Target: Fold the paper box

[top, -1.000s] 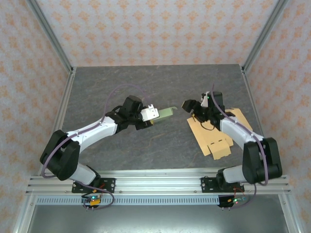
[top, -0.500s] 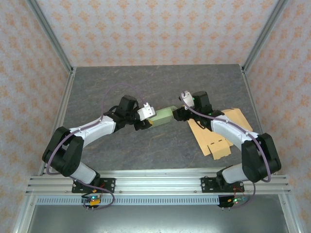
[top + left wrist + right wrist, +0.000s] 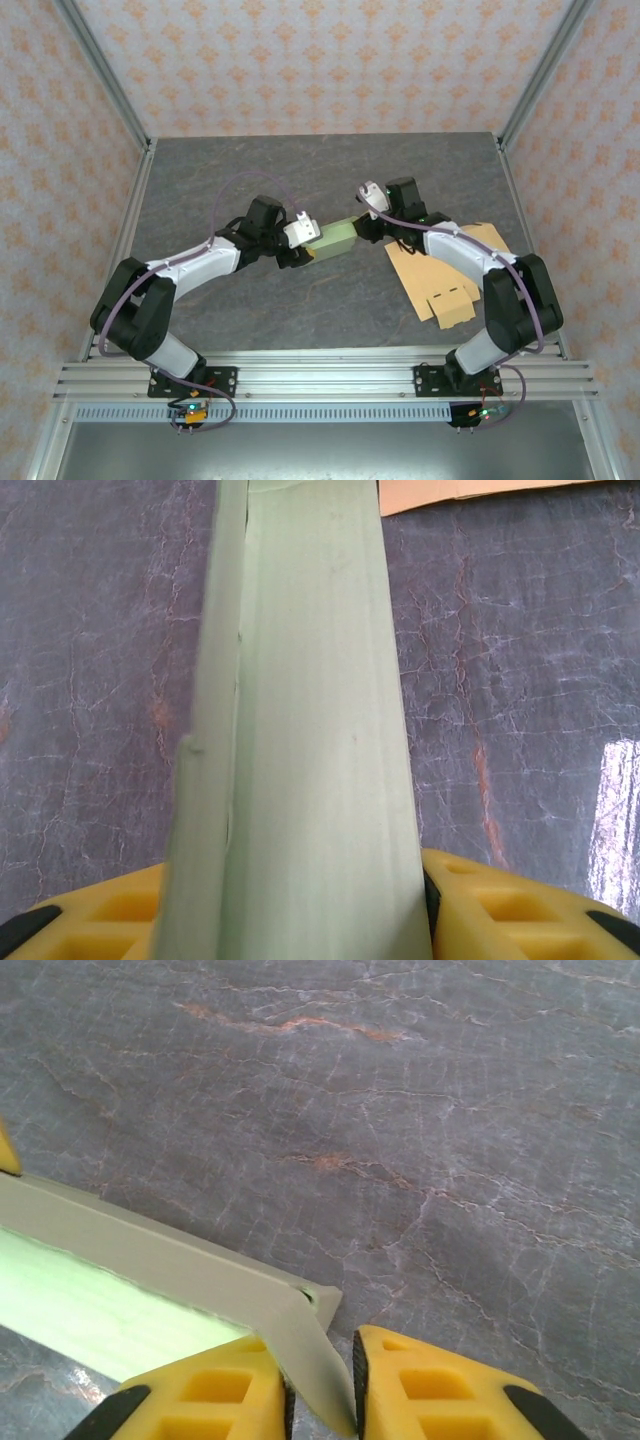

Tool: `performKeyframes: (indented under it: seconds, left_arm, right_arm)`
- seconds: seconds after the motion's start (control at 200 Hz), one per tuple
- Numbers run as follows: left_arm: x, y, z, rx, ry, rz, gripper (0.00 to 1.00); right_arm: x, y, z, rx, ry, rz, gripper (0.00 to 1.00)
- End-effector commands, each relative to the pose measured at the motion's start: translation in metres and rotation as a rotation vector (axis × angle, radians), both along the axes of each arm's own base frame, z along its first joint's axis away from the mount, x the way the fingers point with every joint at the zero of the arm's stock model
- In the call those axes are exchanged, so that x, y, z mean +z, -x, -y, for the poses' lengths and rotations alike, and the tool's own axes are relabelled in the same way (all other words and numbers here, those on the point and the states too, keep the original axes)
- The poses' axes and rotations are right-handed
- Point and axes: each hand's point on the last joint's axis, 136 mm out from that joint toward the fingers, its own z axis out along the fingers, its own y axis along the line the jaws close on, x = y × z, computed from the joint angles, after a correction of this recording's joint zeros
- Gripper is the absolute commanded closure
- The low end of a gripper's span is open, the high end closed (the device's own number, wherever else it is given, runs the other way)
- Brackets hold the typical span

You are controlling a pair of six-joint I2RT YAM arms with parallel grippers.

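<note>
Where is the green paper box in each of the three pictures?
Top external: the pale green folded paper box is mid-table, between the left gripper and the right gripper.
Left wrist: it runs up the middle, rising from between yellow fingers.
Right wrist: it crosses the lower left, its flap between yellow fingers.
Shared landmark: the grey marbled tabletop under it.

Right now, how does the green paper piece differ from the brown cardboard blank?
The green paper piece is pale green; the brown cardboard blank is tan. The green paper piece is creased lengthwise and gripped at its ends by the left gripper and right gripper; the brown cardboard blank lies flat and unfolded on the table. Both are thin sheet material.
</note>
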Motion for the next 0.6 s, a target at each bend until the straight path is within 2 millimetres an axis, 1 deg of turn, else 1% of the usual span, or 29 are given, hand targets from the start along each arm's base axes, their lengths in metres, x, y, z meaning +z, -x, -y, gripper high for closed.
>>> performKeyframes:
  seconds: [0.0,0.045,0.21,0.39,0.511,0.596]
  left_arm:
    - [0.005,-0.009,0.0,0.025,-0.006,0.01,0.51]
    - [0.005,-0.01,0.0,0.03,-0.006,0.01,0.51]
    - [0.006,-0.017,-0.003,0.073,-0.006,0.019,0.5]
    - [0.006,-0.018,-0.004,0.089,-0.007,0.021,0.49]
    - [0.006,-0.022,-0.005,0.108,-0.01,0.02,0.49]
    - [0.006,-0.024,-0.005,0.118,-0.011,0.018,0.48]
  right_arm:
    - [0.009,0.003,-0.008,0.034,0.031,0.015,0.79]
    - [0.01,0.004,-0.008,0.028,0.037,0.009,0.82]
    - [0.005,0.007,-0.006,-0.06,0.072,-0.035,0.85]
    - [0.007,0.006,-0.005,-0.179,0.023,-0.09,0.89]
    - [0.01,0.01,-0.01,-0.246,-0.045,-0.161,0.91]
    - [0.009,0.018,-0.016,-0.273,-0.033,-0.194,0.92]
